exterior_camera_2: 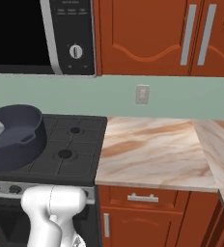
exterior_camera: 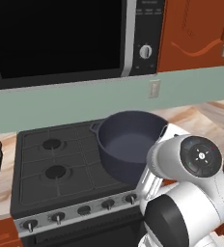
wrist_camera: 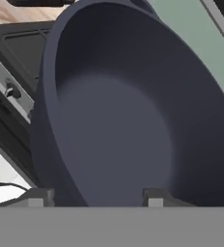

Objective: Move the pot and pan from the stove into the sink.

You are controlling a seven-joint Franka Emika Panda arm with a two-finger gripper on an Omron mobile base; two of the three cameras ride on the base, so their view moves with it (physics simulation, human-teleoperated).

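We see the pot over the right half of the stove, its base off the grates and tilted a little. In the hand view the gripper sits at the pot's near rim — one fingertip outside the wall, the other inside — jaws wide open, not closed on that wall. Right of the stove runs a marbled counter; above the stove hangs a microwave.

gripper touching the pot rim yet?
Not yet, it seems: in the hand view the gripper straddles the wall of the pot, one finger tip inside and one outside, with a gap showing.
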